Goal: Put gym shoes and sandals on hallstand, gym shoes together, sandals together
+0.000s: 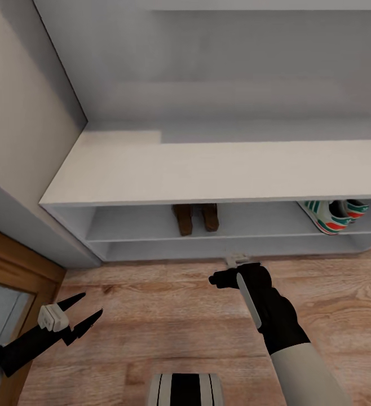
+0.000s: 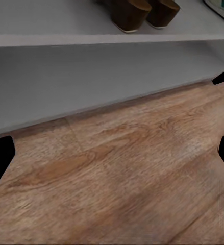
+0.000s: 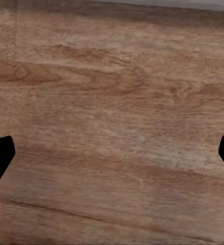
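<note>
Sandals (image 1: 195, 218) dark brown, side by side on hallstand (image 1: 208, 169) shelf, both grippers' jaws apart, empty

Left end effector (image 1: 84, 311) low at left, fingers spread and empty; right end effector (image 1: 237, 269) extended forward, pointing downward, fingers apart.

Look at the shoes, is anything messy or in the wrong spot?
Nothing stands out. The two sandals sit side by side on the upper shelf of the hallstand, and the gym shoes sit together at its right end. No shoe lies on the visible corridor floor. Both grippers, left and right, are empty.
</note>
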{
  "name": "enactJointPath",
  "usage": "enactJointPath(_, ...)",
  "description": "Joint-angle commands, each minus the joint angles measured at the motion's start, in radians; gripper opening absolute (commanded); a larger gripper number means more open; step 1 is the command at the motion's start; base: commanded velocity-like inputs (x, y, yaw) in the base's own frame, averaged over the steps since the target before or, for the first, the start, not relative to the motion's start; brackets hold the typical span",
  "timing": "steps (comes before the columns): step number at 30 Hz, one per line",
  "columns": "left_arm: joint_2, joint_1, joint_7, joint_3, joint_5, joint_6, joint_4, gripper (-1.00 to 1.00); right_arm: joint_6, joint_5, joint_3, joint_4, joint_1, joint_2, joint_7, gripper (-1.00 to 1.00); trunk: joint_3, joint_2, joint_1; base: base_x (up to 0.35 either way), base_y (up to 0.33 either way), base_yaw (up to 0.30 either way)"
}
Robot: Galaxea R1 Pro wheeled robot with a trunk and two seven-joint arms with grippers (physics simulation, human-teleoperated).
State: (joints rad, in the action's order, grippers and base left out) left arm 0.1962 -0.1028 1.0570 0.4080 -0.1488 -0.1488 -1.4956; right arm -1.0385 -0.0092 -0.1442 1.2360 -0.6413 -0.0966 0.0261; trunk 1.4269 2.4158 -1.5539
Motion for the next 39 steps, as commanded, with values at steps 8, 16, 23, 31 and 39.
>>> enactJointPath(8, 0.0, 0.0, 0.0, 0.001, 0.0, 0.0, 0.0, 1.0, 0.0, 0.001, 0.002, 0.0, -0.001, 0.0, 0.001, 1.0, 0.0, 0.0, 0.0, -0.288, 0.0, 0.0)
enactJointPath(16, -0.001, 0.0, -0.003, 0.004, 0.003, 0.0, 0.0, 1.0, 0.0, -0.006, 0.006, -0.001, 0.002, 0.0, 0.005, 1.0, 0.0, 0.0, 0.0, -0.055, 0.0, 0.0)
enactJointPath(23, -0.001, 0.0, -0.007, 0.006, 0.01, 0.0, 0.001, 1.0, 0.011, -0.007, 0.006, -0.006, 0.008, 0.002, 0.008, 1.0, 0.0, 0.0, 0.0, -0.005, 0.0, 0.0)
enactJointPath(31, -0.004, 0.0, -0.012, 0.009, 0.012, 0.0, 0.002, 1.0, 0.031, 0.0, 0.006, -0.007, 0.011, 0.003, 0.008, 1.0, 0.0, 0.0, 0.0, 0.0, 0.0, 0.0)
enactJointPath(39, -0.007, 0.0, -0.11, 0.012, 0.004, 0.0, 0.003, 1.0, 0.271, -0.003, 0.006, -0.008, 0.011, 0.006, 0.009, 1.0, 0.0, 0.0, 0.0, 0.0, 0.0, 0.0)
